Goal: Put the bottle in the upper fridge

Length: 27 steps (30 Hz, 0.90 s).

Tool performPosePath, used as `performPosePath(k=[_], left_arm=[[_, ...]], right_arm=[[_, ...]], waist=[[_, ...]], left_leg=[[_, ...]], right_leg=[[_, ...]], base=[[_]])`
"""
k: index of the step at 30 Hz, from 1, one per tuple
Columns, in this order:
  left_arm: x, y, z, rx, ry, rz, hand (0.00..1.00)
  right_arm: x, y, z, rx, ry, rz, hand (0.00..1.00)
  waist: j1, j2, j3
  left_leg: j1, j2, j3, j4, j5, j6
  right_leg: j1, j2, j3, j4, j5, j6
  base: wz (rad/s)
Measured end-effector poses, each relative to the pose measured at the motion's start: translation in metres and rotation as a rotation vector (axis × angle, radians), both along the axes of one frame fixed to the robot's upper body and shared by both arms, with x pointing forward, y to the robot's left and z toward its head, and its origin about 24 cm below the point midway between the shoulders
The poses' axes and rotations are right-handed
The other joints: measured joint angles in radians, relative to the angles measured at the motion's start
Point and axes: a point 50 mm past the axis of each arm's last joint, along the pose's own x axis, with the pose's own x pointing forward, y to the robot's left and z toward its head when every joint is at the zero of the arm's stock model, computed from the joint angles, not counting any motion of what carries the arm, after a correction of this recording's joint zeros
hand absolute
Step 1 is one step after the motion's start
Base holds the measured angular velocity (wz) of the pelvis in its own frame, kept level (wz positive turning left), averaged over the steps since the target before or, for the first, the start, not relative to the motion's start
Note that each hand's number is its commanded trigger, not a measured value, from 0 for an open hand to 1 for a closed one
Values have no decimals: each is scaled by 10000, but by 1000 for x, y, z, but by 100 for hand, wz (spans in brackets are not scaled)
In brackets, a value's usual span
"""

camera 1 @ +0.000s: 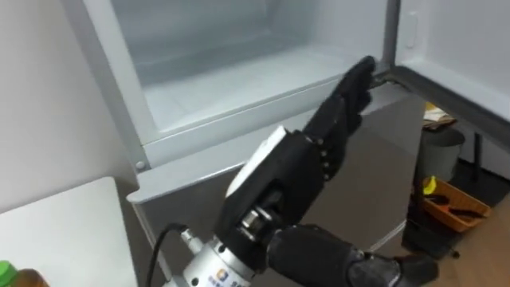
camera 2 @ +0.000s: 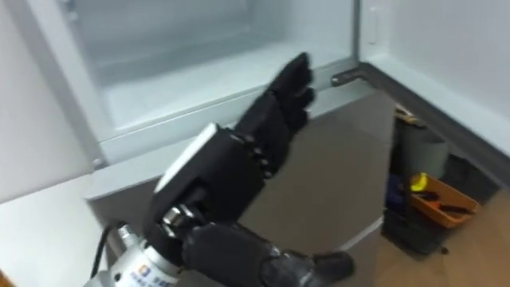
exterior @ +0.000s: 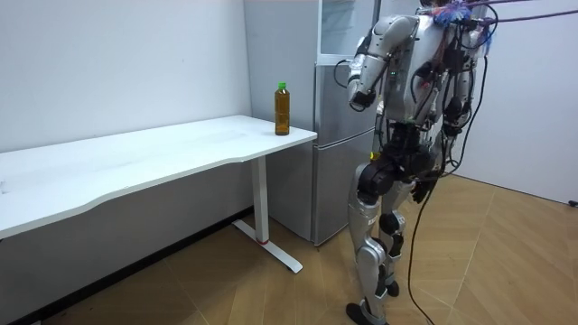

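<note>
The bottle (exterior: 282, 108), amber with a green cap, stands on the corner of the white table next to the fridge (exterior: 339, 135); its cap (camera 1: 6, 273) peeks in at the lower left of the left eye view. My left hand (camera 1: 296, 169) is open and holds nothing. It reaches up with straight fingers, and the fingertips are at the front lip of the upper fridge compartment (camera 1: 239, 80), which stands open and bare. In the room view my right hand (exterior: 422, 187) hangs by my hip.
The upper fridge door (camera 1: 454, 40) is swung open to the right, and the grey lower door (camera 1: 382, 175) is shut. The white table (camera 1: 56, 231) lies to my left. On the floor to the right stand a grey bin (camera 1: 442, 151) and an orange crate (camera 1: 453, 203).
</note>
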Motion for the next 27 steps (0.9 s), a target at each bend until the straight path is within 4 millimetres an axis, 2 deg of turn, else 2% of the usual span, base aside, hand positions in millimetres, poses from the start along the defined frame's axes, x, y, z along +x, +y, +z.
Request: performPosePath(k=[2,4,6,7,8,10,12,14,16,18,20,22,24,27], left_arm=[[2,10,-5,39,204,702,0],[2,21,-6,-58,324,1468,0],[-2,34,-4,116,61,2423,0],[-6,43,-4,44,-99,3017,0],[-8,46,-4,-3,-135,3259,0],[-15,60,-2,-255,-288,4270,0],[-18,71,1,-517,-496,5164,0],[-23,85,3,-609,-729,6174,0],[-30,108,9,-804,-1170,7529,0],[-41,124,12,-1133,-1511,8575,0],[-53,141,10,-1240,-1702,9648,0],[-63,162,9,-1142,-1812,11315,0],[-70,173,10,-986,-2116,12530,0],[-81,184,2,-510,-2196,13873,0]], right_arm=[[1,1,0,19,-22,-55,0],[1,4,-1,21,-27,-82,0],[8,4,0,-6,-228,-6,0],[14,6,1,38,-440,46,0],[16,8,1,73,-519,63,0],[22,13,1,280,-830,131,0],[26,16,2,448,-1008,211,0],[26,16,2,509,-1155,257,0],[23,12,2,561,-1274,-80,0],[20,8,3,491,-1387,-415,0],[13,4,3,423,-1397,-683,0],[1,2,2,450,-1241,-767,0],[-7,3,1,586,-1122,-753,0],[-19,2,1,605,-930,-854,0]], waist=[[204,-62,-8],[612,-95,-45],[872,-164,-59],[926,-227,-32],[960,-216,-39],[1152,-208,-81],[1360,-223,-85],[1549,-185,-160],[1589,-239,-139],[1706,-254,-196],[1821,-282,-206],[2095,-344,-190],[2270,-343,-202],[2319,-355,-127]], left_leg=[[-22,8,-300,-1,30,-22],[11,-6,-568,6,80,-38],[11,-32,-734,12,128,-45],[-5,-27,-775,53,130,-47],[-11,-25,-824,77,130,-48],[20,-38,-1012,80,131,-51],[61,-44,-1103,80,135,-56],[73,-66,-1201,81,139,-59],[174,-142,-1472,72,152,-38],[204,-176,-1561,57,158,-28],[353,-174,-1557,-34,158,-27],[444,-176,-1608,-18,155,-27],[420,-188,-1751,-17,154,-26],[453,-218,-1886,-23,151,-23]], right_leg=[[141,-71,-293,-65,-17,-22],[299,-114,-487,-90,-46,-33],[328,-166,-580,-45,-87,-49],[381,-202,-717,-60,-110,-51],[425,-225,-790,-74,-117,-58],[490,-243,-816,-100,-195,27],[637,-304,-914,-92,-207,-4],[679,-382,-1091,-60,-223,-32],[817,-439,-1153,-25,-338,48],[877,-498,-1267,-22,-436,144],[1014,-495,-1285,-62,-460,156],[1124,-505,-1339,-72,-489,146],[1141,-521,-1371,-60,-534,179],[1281,-587,-1614,-60,-599,208]], base=[[43],[37],[21],[20],[26],[27],[16],[16],[33],[19],[6],[5],[11],[21]])
